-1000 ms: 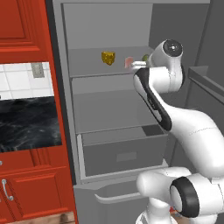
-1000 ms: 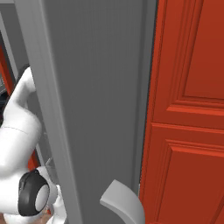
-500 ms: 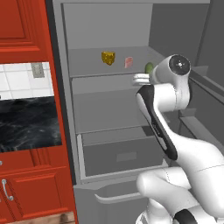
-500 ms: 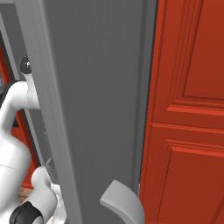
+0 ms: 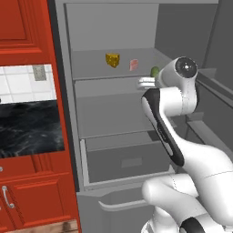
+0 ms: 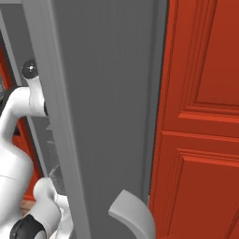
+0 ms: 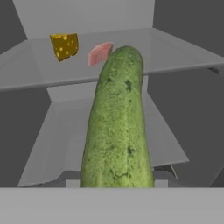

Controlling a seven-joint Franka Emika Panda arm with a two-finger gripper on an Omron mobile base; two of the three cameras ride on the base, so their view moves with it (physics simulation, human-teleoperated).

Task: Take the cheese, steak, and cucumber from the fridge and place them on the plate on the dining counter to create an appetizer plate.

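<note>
The fridge (image 5: 113,27) stands open in front of me. On its upper shelf lie the yellow cheese (image 5: 112,59) (image 7: 64,46) and, to its right, the pink steak (image 5: 134,64) (image 7: 100,54). My gripper (image 5: 152,76) is shut on the dark green cucumber (image 5: 155,71) (image 7: 118,127), which hangs off the shelf, just in front of its right front edge. In the hand view the cucumber runs lengthwise up the middle and hides my fingertips. The plate and the dining counter are out of view.
Below the shelves sits the fridge's drawer (image 5: 127,159). The open fridge door (image 6: 102,93) with its bar handle (image 6: 133,214) stands close on my right. Red cabinets (image 5: 22,27) and a black marbled worktop (image 5: 27,132) flank the fridge on the left.
My arm has drawn back out of the upper shelf toward the right, carrying the cucumber away from the steak. Cheese and steak have stayed where they were.
</note>
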